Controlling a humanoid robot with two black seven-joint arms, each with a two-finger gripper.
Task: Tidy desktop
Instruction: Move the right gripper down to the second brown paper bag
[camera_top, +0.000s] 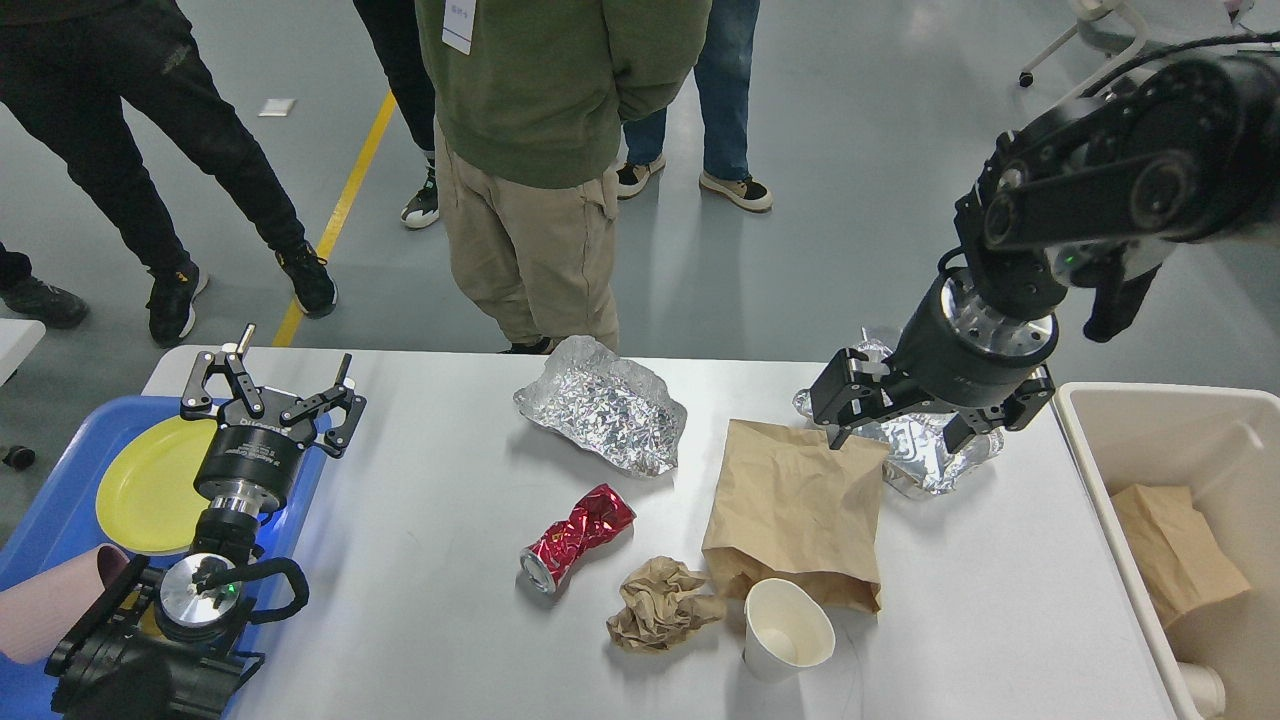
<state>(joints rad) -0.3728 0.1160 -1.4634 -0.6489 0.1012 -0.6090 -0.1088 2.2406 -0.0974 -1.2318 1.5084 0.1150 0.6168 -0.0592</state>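
The white counter (420, 560) fills the near part of the view, its long axis running left to right, with its far edge toward the people standing on the grey floor.

On it, from left to right: a crumpled foil sheet (603, 403) near the far edge, a crushed red can (577, 536) lying nearer with its open end pointing near-left, a wad of brown paper (660, 604) just right of the can, and a white paper cup (788, 630) upright near the front edge, touching the bottom of a flat brown paper bag (797, 510). The bag's long axis runs near to far. At its far right corner sits a foil tray (925, 452), partly hidden.

The right claw (895, 428) hangs over that foil tray, fingers spread apart and pointing down, holding nothing. The left claw (272, 395) is over the left end of the counter, its fingers also apart and empty, pointing away toward the far edge.

On the left end of the counter a blue tray (60, 510) holds a yellow plate (150, 485) and a pink cup (50, 600) lying on its side. At the right, a beige bin (1100, 440) holds another brown paper bag (1180, 555).
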